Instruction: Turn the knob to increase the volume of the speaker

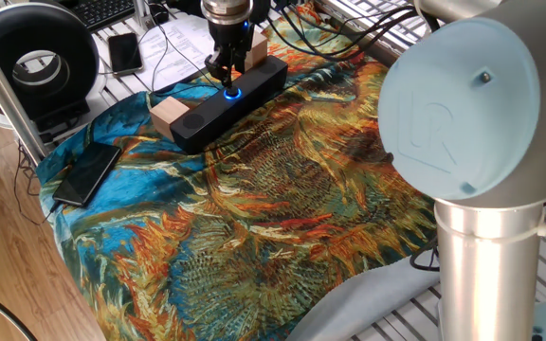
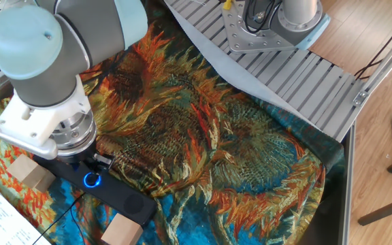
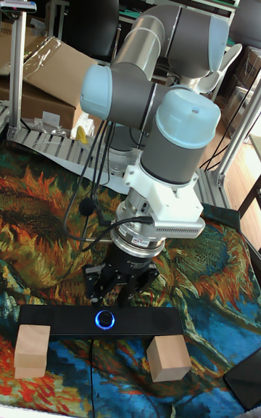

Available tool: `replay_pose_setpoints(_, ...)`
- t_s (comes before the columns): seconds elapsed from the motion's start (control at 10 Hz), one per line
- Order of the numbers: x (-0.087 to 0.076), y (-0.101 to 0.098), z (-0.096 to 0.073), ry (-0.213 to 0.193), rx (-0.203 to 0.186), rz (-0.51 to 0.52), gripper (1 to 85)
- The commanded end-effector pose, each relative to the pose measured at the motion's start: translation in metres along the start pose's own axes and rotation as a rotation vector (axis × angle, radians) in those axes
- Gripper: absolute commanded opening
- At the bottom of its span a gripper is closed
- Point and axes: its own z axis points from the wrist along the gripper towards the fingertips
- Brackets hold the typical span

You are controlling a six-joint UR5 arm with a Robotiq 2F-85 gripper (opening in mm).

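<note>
On the sunflower cloth [image 1: 282,189], the speaker [image 3: 101,321] lies crosswise, knob [image 3: 106,318] facing up, hand [image 3: 118,294] spread above.

This is a robotics lab, by every sign. The grey arm [image 3: 156,106] is bolted to a slotted aluminium plate [image 2: 298,68] at the edge of the bench [image 1: 282,208], which is draped with a sunflower-print cloth. Cables [image 1: 349,24] trail behind it, a keyboard [image 1: 102,9] and loose papers [image 1: 183,33] sit nearby, and cardboard boxes [image 3: 54,73] and office chairs [image 3: 94,15] fill the background.
</note>
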Motion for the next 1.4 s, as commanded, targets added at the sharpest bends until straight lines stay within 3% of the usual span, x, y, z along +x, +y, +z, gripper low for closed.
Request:
replay_pose_setpoints(0.0,-0.004,0.0,0.003,-0.012,-0.019,0.004,47.7)
replay_pose_setpoints(0.4,-0.007,0.002,0.008,-0.019,-0.034,-0.005,48.0)
replay_pose_setpoints(0.6,-0.004,0.014,0.011,0.004,-0.085,0.037,48.0)
replay_pose_setpoints(1.3,-0.003,0.003,0.021,0.006,-0.065,-0.001,46.7)
